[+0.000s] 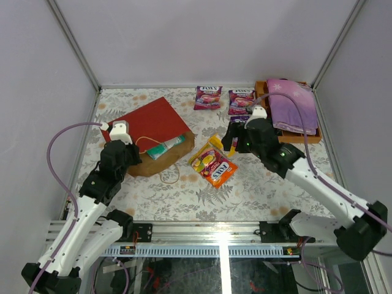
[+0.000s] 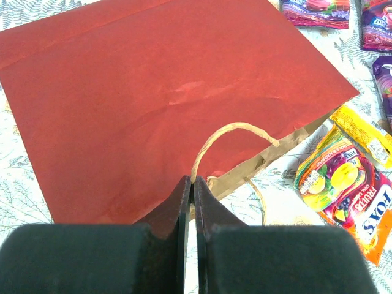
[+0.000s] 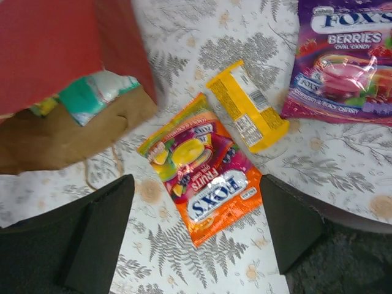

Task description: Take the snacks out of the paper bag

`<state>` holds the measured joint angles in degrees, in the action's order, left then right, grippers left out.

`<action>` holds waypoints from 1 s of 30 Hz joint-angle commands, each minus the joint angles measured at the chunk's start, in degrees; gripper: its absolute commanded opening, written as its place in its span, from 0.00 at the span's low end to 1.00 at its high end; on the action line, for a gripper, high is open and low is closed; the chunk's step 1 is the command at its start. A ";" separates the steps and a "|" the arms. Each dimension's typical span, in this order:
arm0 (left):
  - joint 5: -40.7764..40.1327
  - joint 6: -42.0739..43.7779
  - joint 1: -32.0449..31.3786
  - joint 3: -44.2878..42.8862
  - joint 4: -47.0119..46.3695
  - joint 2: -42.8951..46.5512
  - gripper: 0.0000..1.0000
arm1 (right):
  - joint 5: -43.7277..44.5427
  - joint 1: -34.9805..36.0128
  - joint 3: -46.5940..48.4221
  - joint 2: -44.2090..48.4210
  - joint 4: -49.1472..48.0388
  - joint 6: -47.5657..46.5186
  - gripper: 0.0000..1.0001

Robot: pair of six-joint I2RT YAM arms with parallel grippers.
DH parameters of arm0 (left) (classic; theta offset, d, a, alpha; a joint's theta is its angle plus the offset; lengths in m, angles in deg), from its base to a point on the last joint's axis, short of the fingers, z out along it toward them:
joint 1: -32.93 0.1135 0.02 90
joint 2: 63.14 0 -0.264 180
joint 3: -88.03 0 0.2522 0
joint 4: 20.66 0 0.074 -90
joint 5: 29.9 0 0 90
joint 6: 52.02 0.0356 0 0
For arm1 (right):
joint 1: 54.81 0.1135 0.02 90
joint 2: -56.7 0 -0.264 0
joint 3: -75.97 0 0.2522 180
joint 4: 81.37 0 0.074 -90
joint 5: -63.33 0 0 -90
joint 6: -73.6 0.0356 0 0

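The red paper bag lies flat at the left, its brown mouth facing right. A green-white snack shows in the mouth, also in the right wrist view. My left gripper is shut on the bag's beige cord handle. An orange pouch and a yellow bar lie on the table beside the mouth. My right gripper is open and empty, high above the table. Two purple pouches lie at the back.
A wooden tray with a folded purple cloth stands at the back right, behind my right arm. The bag's second cord handle lies looped on the table in front of the mouth. White walls close in the table.
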<state>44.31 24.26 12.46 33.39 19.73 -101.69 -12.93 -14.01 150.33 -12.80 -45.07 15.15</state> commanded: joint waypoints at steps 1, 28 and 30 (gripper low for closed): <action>1.22 -0.35 0.36 0.06 -1.94 0.07 0.00 | -15.28 -5.15 -10.77 3.39 -17.58 0.17 0.88; 4.68 -0.26 0.41 0.15 -1.94 -1.26 0.00 | -4.61 -9.33 14.14 -39.43 -8.64 -15.62 0.61; 4.68 -0.17 0.39 0.10 -1.94 -1.42 0.00 | -4.81 -9.29 15.14 -41.00 -8.17 -15.91 0.62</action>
<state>47.57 24.29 12.46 33.39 19.73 -103.00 -19.58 -23.17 161.83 -51.83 -55.41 1.51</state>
